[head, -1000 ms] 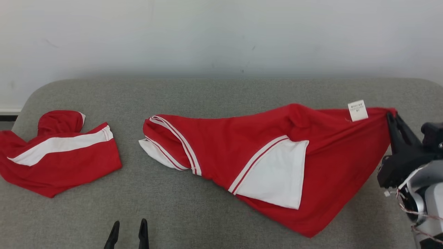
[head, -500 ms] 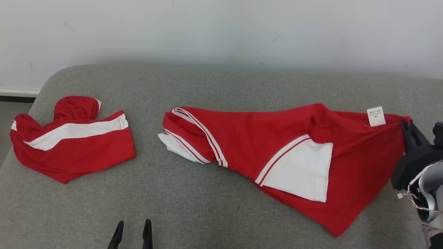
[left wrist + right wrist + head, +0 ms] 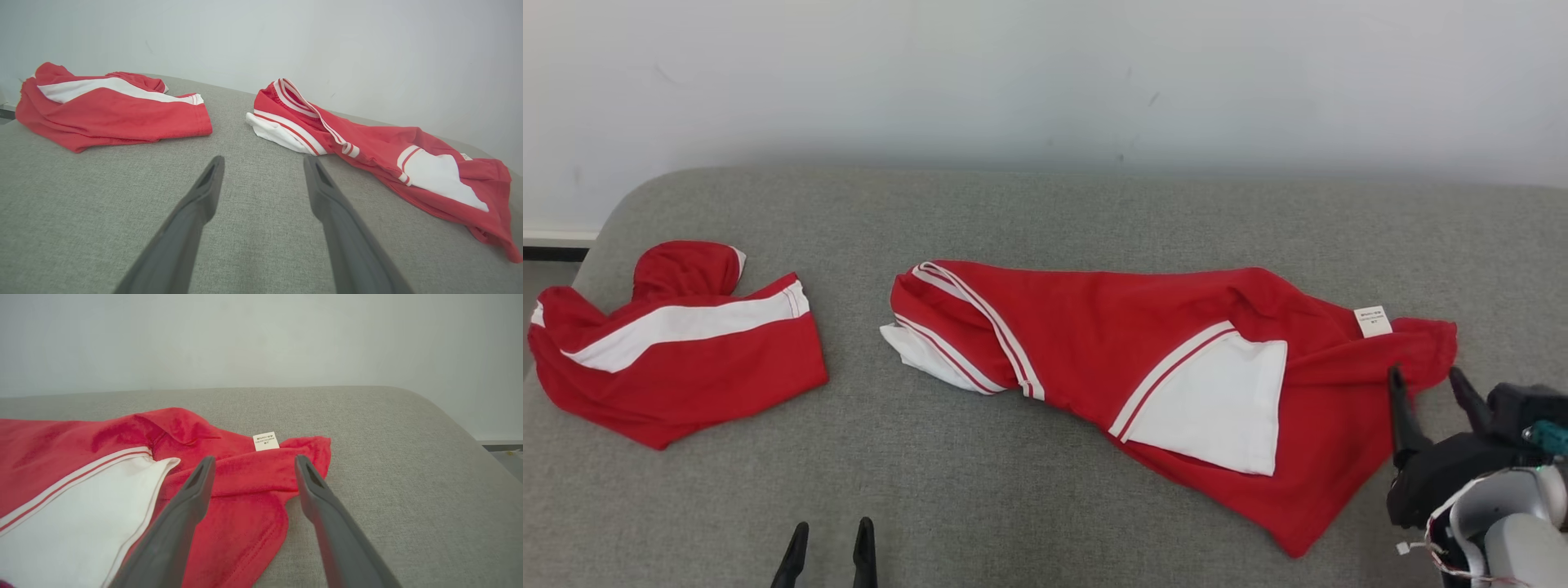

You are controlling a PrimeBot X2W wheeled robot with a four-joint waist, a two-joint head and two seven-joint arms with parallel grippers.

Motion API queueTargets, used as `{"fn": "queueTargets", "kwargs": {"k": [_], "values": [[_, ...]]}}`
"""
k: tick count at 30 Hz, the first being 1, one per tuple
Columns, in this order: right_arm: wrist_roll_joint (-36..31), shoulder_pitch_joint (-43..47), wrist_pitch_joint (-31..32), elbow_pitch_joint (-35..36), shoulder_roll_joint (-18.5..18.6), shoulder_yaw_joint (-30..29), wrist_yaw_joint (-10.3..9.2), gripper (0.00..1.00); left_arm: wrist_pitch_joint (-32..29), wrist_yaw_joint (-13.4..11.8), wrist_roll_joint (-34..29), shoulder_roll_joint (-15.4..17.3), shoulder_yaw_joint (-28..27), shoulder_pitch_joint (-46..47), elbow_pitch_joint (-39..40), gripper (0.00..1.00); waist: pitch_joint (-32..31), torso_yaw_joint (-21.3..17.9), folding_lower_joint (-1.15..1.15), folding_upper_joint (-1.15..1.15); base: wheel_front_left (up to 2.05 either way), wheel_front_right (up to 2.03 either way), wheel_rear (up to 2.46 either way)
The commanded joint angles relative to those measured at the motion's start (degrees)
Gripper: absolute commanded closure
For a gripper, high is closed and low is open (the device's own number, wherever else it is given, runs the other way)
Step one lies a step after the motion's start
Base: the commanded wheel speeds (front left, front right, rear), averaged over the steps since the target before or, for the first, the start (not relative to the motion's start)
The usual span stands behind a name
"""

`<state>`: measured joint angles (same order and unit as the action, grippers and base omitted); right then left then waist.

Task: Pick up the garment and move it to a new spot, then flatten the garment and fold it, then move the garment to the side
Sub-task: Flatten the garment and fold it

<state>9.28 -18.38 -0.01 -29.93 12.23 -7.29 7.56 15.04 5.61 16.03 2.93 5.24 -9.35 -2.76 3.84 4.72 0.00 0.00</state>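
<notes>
Grey surface (image 3: 1045, 220) holds the red garment (image 3: 1094, 327), bunched up toward the right. Right gripper (image 3: 1425, 374), by its corner, and left gripper (image 3: 831, 527) both have fingers apart, holding nothing. Grabbing the lumpy folds could catch two layers, so it might not lie flat.

The padded surface (image 3: 1045, 220) is overlooked by the head camera. Low, close views are taken along the left tool (image 3: 263, 163) and right tool (image 3: 253, 463); the garment (image 3: 1143, 359) is shared.
</notes>
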Motion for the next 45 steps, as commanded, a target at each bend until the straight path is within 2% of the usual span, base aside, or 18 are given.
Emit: {"fn": "queueTargets", "kwargs": {"k": [1,8,15,22,32,45], "values": [[0.2,1.3,-1.0,0.6,-0.4,0.5,-0.15,0.00,0.2,0.1,-0.3,-0.1,-0.1,0.3,-0.1,0.00,-0.7,-0.8,0.00,0.00,0.00,0.00,0.00],[1.8,7.7,-5.6,5.1,-3.7,3.9,-0.15,0.00,0.2,-0.4,0.4,-0.1,-0.5,-0.6,-0.2,0.00,-2.5,-2.9,0.00,0.00,0.00,0.00,0.00],[4.6,13.9,0.6,6.3,-7.0,4.2,-0.14,0.00,0.2,-0.4,0.7,-0.1,-0.2,-1.1,-0.5,0.00,-3.9,-3.8,0.00,0.00,0.00,0.00,0.00],[6.8,16.9,6.3,6.8,-8.8,3.7,-0.15,0.00,0.2,-0.3,0.8,-0.1,-0.1,-0.9,-0.6,0.00,-4.4,-3.2,0.00,0.00,0.00,0.00,0.00],[9.7,14.5,10.9,4.0,-9.4,4.1,-0.14,0.00,0.2,-0.2,0.9,-0.1,0.3,-1.0,-0.8,0.00,-3.9,-1.0,0.00,0.00,0.00,0.00,0.00],[9.9,10.6,11.0,-2.2,-9.4,4.0,-0.15,0.00,0.2,-0.1,1.0,-0.1,0.3,-0.3,-0.8,0.00,-2.3,1.0,0.00,0.00,0.00,0.00,0.00]]}}
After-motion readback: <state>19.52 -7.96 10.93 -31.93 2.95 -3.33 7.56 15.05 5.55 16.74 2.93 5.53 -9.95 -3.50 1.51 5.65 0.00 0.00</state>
